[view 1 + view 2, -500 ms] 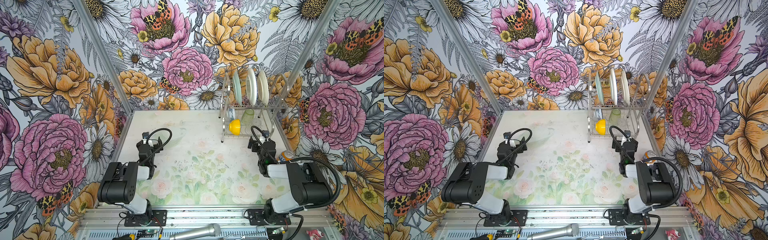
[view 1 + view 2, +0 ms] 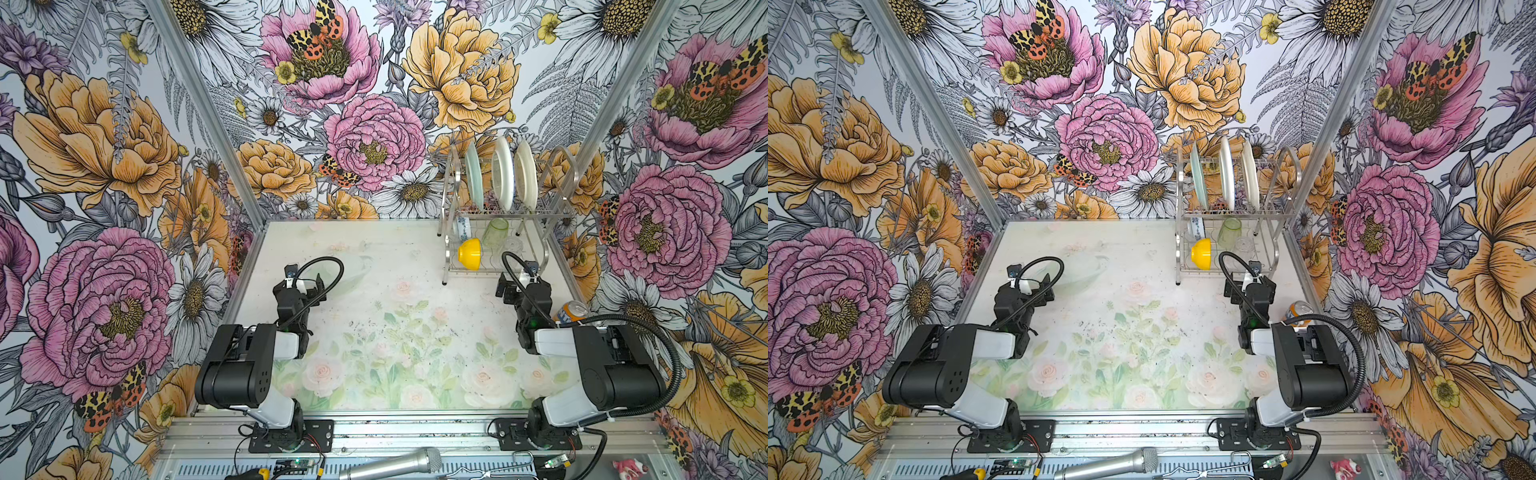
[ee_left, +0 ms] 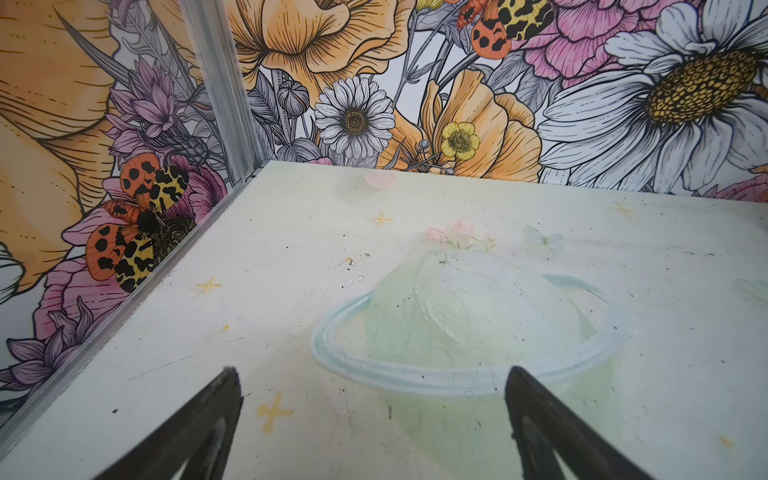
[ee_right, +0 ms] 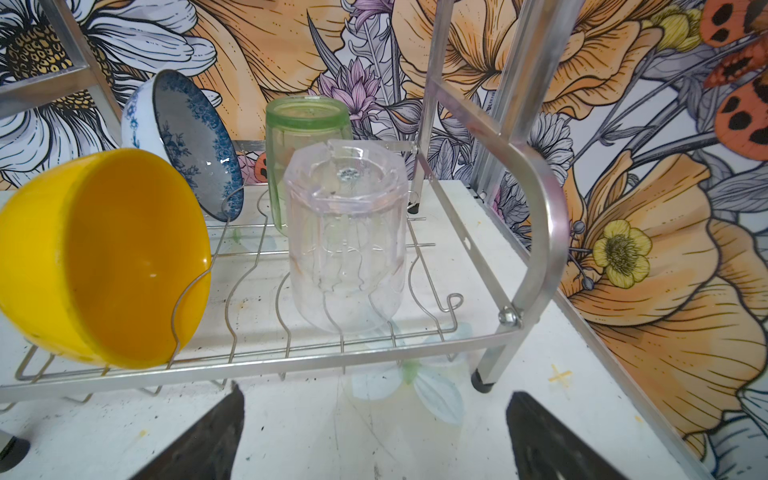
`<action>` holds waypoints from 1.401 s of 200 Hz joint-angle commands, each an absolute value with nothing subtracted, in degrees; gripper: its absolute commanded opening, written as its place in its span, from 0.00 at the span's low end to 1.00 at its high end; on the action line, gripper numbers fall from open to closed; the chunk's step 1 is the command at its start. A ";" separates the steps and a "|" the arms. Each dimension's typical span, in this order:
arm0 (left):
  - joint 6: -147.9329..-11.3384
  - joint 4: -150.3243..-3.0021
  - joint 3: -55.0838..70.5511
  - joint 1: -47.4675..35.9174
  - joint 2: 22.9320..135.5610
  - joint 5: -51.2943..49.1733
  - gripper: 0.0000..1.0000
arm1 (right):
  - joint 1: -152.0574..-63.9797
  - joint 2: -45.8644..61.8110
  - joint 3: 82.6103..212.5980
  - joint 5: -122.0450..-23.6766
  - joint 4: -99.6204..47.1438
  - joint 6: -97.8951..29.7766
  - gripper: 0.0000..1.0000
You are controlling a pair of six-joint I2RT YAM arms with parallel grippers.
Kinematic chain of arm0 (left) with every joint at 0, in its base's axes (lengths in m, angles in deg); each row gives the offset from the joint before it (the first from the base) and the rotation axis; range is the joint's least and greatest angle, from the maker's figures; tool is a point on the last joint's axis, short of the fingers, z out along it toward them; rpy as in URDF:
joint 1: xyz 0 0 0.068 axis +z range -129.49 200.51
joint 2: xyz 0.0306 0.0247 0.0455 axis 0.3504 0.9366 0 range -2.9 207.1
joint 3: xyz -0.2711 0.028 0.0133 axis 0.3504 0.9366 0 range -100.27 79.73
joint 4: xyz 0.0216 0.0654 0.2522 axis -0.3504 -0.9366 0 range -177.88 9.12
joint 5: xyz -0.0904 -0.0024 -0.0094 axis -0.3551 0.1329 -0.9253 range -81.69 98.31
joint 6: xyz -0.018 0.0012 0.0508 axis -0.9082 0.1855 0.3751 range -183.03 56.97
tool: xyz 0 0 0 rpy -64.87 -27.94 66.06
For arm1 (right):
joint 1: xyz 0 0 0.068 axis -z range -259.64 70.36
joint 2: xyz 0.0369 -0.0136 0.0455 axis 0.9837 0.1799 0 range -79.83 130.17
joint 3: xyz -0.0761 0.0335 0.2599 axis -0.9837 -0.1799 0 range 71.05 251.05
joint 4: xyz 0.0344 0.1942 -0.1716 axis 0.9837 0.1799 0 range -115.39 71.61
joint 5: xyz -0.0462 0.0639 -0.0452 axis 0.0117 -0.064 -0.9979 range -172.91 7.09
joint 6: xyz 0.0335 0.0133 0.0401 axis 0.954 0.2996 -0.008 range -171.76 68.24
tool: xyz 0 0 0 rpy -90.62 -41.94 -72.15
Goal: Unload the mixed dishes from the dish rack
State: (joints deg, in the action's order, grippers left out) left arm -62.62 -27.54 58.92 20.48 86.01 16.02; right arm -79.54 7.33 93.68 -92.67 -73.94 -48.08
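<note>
Both claws are spread wide and empty, their fingers cut off by the frame: the left gripper over the table at the left, the right gripper just near of the far-right dish rack, where the clear glass half hides the green tumbler beside the yellow bowl.

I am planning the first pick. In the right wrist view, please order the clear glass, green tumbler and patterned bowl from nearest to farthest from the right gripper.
1. Clear glass: front of the rack, straight ahead of the right gripper.
2. Green tumbler: directly behind the glass.
3. Patterned bowl: far back, off to the side.
</note>
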 commanded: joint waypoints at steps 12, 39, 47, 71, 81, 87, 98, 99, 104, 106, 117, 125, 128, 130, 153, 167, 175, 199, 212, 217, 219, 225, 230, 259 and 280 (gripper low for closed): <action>-63.03 -27.14 58.10 21.22 85.96 13.67 0.99 | -78.50 8.06 93.60 -89.97 -74.53 -46.58 0.99; -63.14 -27.18 58.12 21.52 85.96 13.09 0.99 | -78.51 8.06 93.61 -89.94 -74.58 -46.62 1.00; -63.28 -27.04 58.11 21.86 85.96 12.15 0.99 | -78.49 8.10 93.56 -89.94 -74.57 -46.57 1.00; -64.06 -26.29 58.46 23.32 86.04 8.97 0.99 | -78.71 8.11 93.68 -90.36 -74.53 -46.79 1.00; -63.74 -26.44 58.38 23.25 86.06 8.46 0.99 | -78.93 8.15 93.66 -90.79 -74.52 -46.92 1.00; -63.73 -26.56 58.28 23.30 86.05 8.48 0.99 | -79.09 8.13 93.66 -90.97 -74.52 -47.01 0.99; -63.73 -26.51 58.33 23.24 86.05 8.48 0.99 | -79.13 8.15 93.64 -91.07 -74.56 -47.01 0.99; -63.73 -26.49 58.31 23.24 86.01 8.44 0.99 | -79.12 8.15 93.68 -91.03 -74.54 -47.01 0.99; -63.73 -26.54 58.29 23.24 86.05 8.56 0.99 | -79.11 8.03 93.66 -91.00 -74.57 -47.02 0.99; -63.75 -26.52 58.25 23.24 86.05 8.57 0.99 | -79.11 8.03 93.62 -91.00 -74.55 -47.01 1.00; -63.65 -26.57 58.24 23.08 86.05 8.79 0.99 | -79.13 7.97 93.47 -91.10 -74.75 -47.01 0.99; -63.66 -26.57 58.29 22.98 86.05 8.87 0.99 | -79.28 7.84 93.48 -91.18 -74.86 -47.21 1.00; -63.63 -26.57 58.34 23.02 85.99 9.04 0.99 | -79.35 7.82 93.53 -91.13 -74.72 -47.40 1.00; -63.60 -26.57 58.32 22.92 85.97 9.15 0.99 | -79.45 7.56 93.67 -91.14 -74.20 -47.53 0.99; -64.39 -27.52 58.42 22.41 84.62 13.18 0.99 | -80.68 4.31 94.07 -92.33 -71.19 -48.77 1.00; -65.50 -31.34 57.77 22.40 81.87 16.40 0.99 | -81.36 2.38 94.32 -93.69 -69.09 -49.09 1.00; -65.87 -33.89 57.05 22.47 80.57 17.46 0.99 | -82.04 1.54 94.66 -94.68 -67.99 -49.57 0.99; -66.50 -41.73 54.44 22.31 77.86 18.49 0.99 | -86.09 -0.90 96.76 -99.25 -63.03 -52.96 1.00; -67.28 -44.69 53.58 22.08 76.70 20.71 0.99 | -88.62 -1.91 98.03 -100.90 -60.74 -55.18 0.99; -67.56 -45.72 53.22 21.95 76.26 22.43 0.99 | -89.43 -2.38 98.61 -101.72 -59.63 -55.65 0.99; -67.70 -46.08 53.09 21.86 76.06 22.80 0.99 | -89.71 -2.57 98.97 -101.96 -59.02 -55.72 0.99; -68.09 -47.50 52.66 21.68 75.43 24.11 0.99 | -90.42 -3.33 99.80 -102.30 -57.34 -55.49 1.00; -68.34 -48.84 52.16 21.59 74.81 24.88 0.99 | -90.68 -3.99 100.55 -102.11 -55.87 -54.76 1.00; -70.39 -53.32 50.21 21.00 71.11 26.86 0.99 | -92.17 -8.47 104.49 -93.41 -46.72 -50.19 0.99; -71.12 -54.10 49.48 20.41 69.82 27.06 0.99 | -93.04 -9.26 106.73 -88.76 -43.32 -45.96 0.98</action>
